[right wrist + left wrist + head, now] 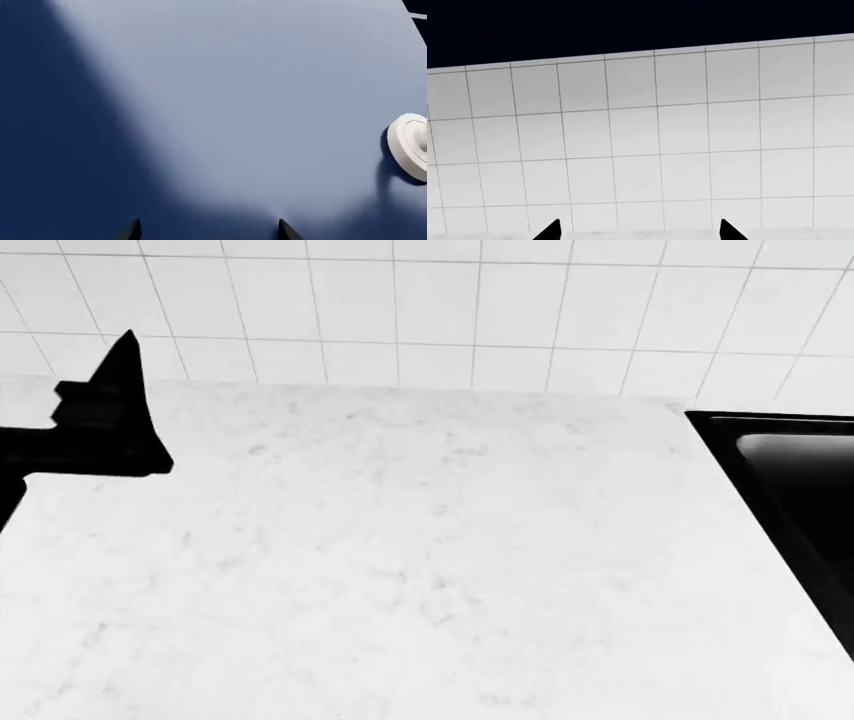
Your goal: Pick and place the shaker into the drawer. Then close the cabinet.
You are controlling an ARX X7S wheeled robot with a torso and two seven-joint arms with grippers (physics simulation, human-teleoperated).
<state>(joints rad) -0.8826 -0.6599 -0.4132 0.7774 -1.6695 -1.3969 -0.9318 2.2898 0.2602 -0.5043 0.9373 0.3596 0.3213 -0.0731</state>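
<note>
Table: your matte white marble slab.
Left claw: black pointed tips apart, facing glossy wall tiles.
Right claw: tips apart, facing the smooth navy cabinet.

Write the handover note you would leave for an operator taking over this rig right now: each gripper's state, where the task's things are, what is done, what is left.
Left gripper: open, empty, tips apart, facing the tiled wall above the white counter.
Right gripper: open, empty, close to a navy-blue cabinet front, beside a round white handle mount.
Shaker: not visible in any view; the counter stretch in the head view shows only a black sink at its right edge.
Drawer: cannot tell whether it is open or shut.
Done: nothing confirmed.
Left: find the shaker, place it in the drawer, close the cabinet.
</note>
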